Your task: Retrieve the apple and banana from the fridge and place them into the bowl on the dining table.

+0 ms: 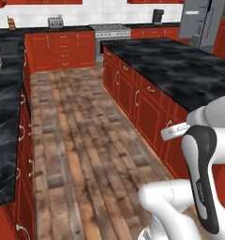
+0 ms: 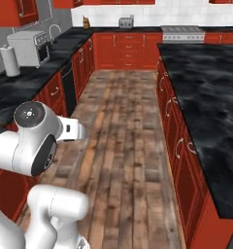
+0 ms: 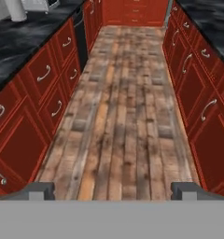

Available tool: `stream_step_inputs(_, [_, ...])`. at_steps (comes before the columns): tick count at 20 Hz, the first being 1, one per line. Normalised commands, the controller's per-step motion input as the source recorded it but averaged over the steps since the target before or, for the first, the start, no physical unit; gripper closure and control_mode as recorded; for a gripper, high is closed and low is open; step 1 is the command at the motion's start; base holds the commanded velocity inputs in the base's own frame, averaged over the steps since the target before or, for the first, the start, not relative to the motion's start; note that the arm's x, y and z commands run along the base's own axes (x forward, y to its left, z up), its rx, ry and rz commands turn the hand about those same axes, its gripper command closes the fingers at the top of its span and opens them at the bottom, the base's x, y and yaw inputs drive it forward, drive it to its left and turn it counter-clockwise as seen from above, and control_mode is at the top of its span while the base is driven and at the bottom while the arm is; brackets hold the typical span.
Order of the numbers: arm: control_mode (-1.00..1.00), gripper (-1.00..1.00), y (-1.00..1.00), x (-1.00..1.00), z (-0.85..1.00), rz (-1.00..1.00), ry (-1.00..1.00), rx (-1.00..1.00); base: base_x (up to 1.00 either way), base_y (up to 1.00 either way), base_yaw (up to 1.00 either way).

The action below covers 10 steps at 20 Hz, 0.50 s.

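Gripper [image 3: 114, 191] is hanging over the plank floor [image 3: 128, 116], jaws spread wide and holding nothing. The fridge [image 1: 204, 21] is standing far ahead of the jaws and to their right, beyond the table [image 1: 180, 70]; apple, banana and bowl I cannot locate.

Risk, as I judge it: the aisle is narrow, so the arm could be clipping the red cabinets [image 3: 39, 93] flanking the jaws on both sides.

Table top: glossy black marble, white-veined. Floor: worn brown boards. Cabinet fronts: panelled, with curved metal handles.
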Motion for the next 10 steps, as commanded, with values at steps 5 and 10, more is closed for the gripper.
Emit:
stream_step_inputs(5, [1.0, -1.0, 0.0, 0.0, 0.0, 0.0, 0.0, 0.0, 1.0, 0.18, 0.0])
stream_step_inputs(10, [1.0, -1.0, 0.0, 0.0, 0.0, 0.0, 0.0, 0.0, 1.0, 0.0, 0.0])
